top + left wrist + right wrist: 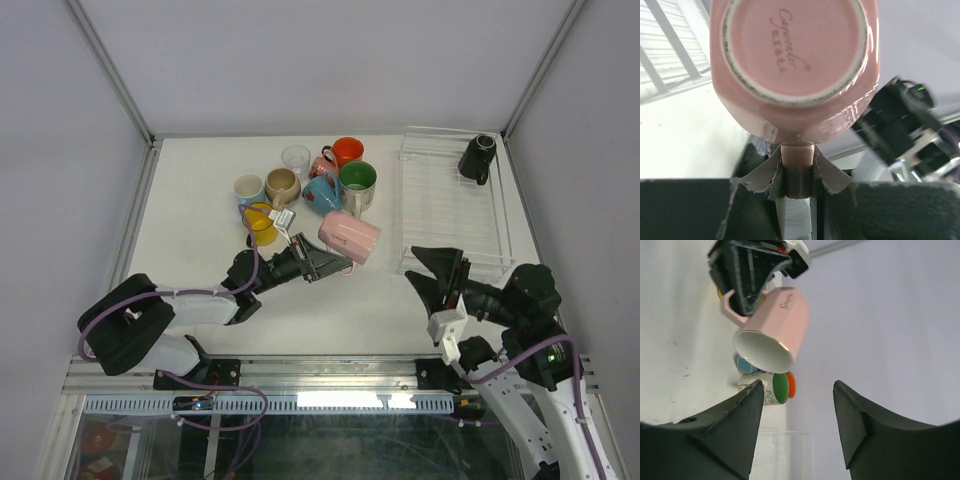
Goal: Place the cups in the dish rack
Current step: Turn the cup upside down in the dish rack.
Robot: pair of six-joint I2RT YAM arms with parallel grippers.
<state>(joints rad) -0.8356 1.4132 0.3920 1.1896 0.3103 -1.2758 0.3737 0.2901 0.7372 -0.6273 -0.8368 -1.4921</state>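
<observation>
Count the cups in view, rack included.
10. One black mug in the dish rack, far corner; one pink mug held by the left end effector; eight clustered on the table: yellow, white, beige, blue, green, orange, patterned-pink mugs, plus a clear tumbler. The cluster may hide more.

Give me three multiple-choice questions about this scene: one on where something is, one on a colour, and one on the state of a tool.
1. Where is the black mug?
A. in the dish rack
B. among the clustered mugs
C. held in the air

2. What colour is what the left tool holds?
A. yellow
B. pink
C. green

3. How is the right tool?
A. shut on a mug
B. open, holding nothing
C. shut on nothing

Answers:
1 A, it stands in the rack's far right corner.
2 B, the pink mug has its handle pinched between the fingers.
3 B, the jaws stand apart with only air between them.
</observation>
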